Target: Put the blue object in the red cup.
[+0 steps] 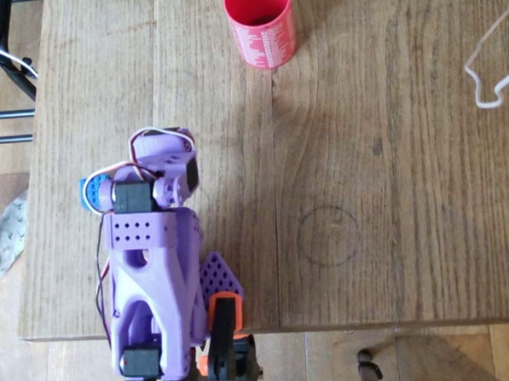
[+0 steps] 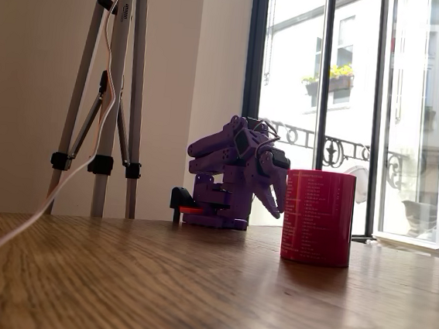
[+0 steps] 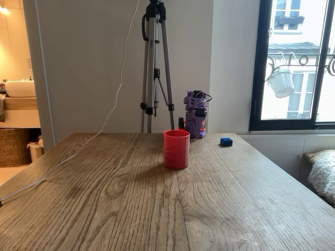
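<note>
Red cup stands foremost; blue object shows unobstructed behind.

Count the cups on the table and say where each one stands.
1. The red cup stands upright near the table's far edge in the overhead view, well apart from the folded purple arm and the blue object. No other cup shows.

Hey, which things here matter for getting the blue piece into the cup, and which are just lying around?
For the job:
blue object, on the table beside the arm
red cup, standing upright
folded purple arm

Just lying about:
white cable
tripod behind the table
</note>
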